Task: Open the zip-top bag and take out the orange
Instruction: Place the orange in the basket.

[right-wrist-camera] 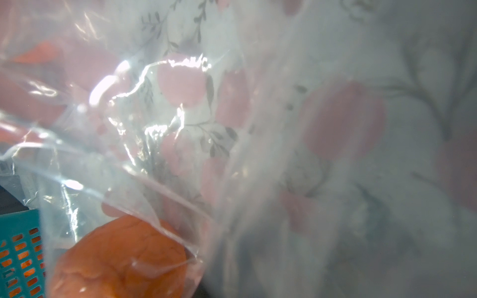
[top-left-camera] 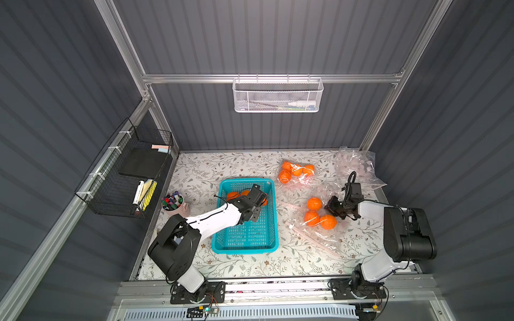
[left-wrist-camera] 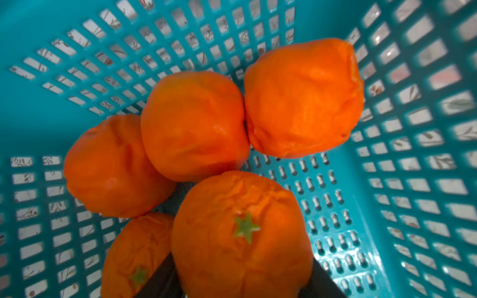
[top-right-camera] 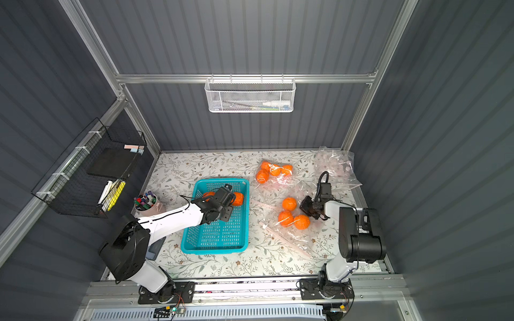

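In the basket (top-left-camera: 244, 251), L gripper (top-left-camera: 261, 199) has its fingers set part-way apart around one orange (left-wrist-camera: 242, 232), a dark pad on either side of it. Four loose oranges (left-wrist-camera: 193, 123) lie just beyond. Can't tell whether the held one touches the floor yet.

The zip-top bag (top-left-camera: 317, 233) lies on the table (top-left-camera: 250, 266) between basket and R arm, w/ three bagged oranges (top-left-camera: 311, 217) inside. R gripper (top-left-camera: 333, 208) is closed narrow on the bag's film at the edge nearest its arm.

Risks, as I judge them:
- If dropped from height, the orange could bounce off the pile, maybe over the rim.
- Fingers could snag the basket's slots on the way out and drag it.
- The pinch is on thin, slick film. If it slips, the mouth likely collapses over the fruit.
- If R lifts too far, the oranges could roll out across the table.
- Film covers R wrist cam, so that arm has a poor close view.
- A second bag (top-left-camera: 296, 172) and empty bags (top-left-camera: 358, 166) sit near. A wide swing could catch them.
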### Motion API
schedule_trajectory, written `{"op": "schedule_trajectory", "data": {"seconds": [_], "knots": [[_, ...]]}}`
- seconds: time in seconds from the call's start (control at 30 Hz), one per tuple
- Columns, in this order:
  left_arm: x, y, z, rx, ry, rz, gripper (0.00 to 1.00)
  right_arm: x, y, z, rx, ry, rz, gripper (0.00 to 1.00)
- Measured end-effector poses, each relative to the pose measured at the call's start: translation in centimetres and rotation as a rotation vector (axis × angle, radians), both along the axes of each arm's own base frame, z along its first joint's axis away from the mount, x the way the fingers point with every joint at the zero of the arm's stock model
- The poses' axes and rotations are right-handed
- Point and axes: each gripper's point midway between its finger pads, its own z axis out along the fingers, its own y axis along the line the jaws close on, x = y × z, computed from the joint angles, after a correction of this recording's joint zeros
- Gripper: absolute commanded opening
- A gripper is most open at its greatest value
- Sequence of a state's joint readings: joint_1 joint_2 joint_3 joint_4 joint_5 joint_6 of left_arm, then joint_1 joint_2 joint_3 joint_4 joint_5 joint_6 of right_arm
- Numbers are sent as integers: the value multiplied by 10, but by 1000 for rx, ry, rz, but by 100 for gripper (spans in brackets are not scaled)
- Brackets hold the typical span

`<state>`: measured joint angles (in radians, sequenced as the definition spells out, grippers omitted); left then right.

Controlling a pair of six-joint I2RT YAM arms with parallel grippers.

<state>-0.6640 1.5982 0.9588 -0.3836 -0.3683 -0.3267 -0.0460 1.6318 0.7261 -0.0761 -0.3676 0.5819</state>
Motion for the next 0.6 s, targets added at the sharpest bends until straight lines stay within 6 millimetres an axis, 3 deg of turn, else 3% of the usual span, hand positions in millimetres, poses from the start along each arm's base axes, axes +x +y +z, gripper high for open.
{"op": "schedule_trajectory", "data": {"seconds": [0.23, 0.6], "knots": [[1, 13, -10, 53, 19, 17, 63, 0, 0, 0, 1, 1, -1, 11], [5, 15, -21, 96, 39, 6, 78, 0, 0, 0, 1, 1, -1, 11]]}}
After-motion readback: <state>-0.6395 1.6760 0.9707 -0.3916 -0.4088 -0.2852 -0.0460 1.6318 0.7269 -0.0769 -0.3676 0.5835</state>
